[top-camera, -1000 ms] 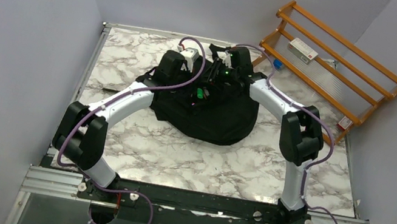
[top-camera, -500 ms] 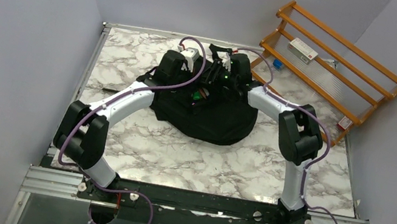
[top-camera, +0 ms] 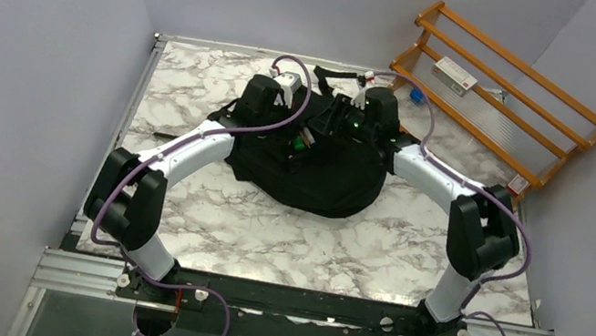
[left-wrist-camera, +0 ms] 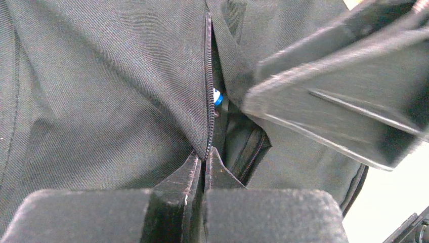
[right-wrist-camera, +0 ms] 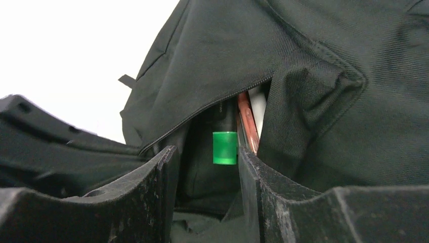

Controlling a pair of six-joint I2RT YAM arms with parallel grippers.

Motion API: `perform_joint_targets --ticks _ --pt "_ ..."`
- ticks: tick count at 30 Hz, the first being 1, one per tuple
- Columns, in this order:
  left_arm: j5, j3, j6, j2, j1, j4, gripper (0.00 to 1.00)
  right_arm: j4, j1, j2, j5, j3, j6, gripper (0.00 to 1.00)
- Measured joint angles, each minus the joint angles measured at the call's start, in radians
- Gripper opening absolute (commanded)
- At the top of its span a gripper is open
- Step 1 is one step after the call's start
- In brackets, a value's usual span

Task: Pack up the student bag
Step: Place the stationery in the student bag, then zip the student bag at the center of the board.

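While the large black soft-fabric student bag (top-camera: 311, 180) lies on the white-and-grey marbled table (top-camera: 264, 236), towards its far middle, both arms reach over it from either side. The left gripper (left-wrist-camera: 204, 167) has its fingers pressed together, clamped on the bag's fabric edge at the near end of the black coil zip (left-wrist-camera: 208, 76). The right gripper (right-wrist-camera: 206, 154) has its fingers apart with nothing between them, just in front of the bag's open mouth. Inside that opening, a dark marker with a green band (right-wrist-camera: 224, 147), a red pencil (right-wrist-camera: 246, 119) and a white item (right-wrist-camera: 259, 106) show side by side. An orange wooden rack (top-camera: 511, 95) sits on the table's far right corner.
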Motion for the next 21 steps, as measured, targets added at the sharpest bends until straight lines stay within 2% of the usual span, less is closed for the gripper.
perform_joint_targets --ticks 8,14,21 --pt "0.028 0.048 0.002 0.058 0.0 -0.006 0.0 -0.032 0.0 -0.168 0.148 -0.119 -0.151 0.49" --pt "0.038 0.066 0.008 0.096 -0.013 -0.007 0.0 -0.127 0.0 -0.172 0.211 -0.124 -0.195 0.5" --pt "0.038 0.066 0.01 0.103 -0.016 -0.007 0.0 -0.196 0.0 -0.106 0.183 -0.068 -0.174 0.51"
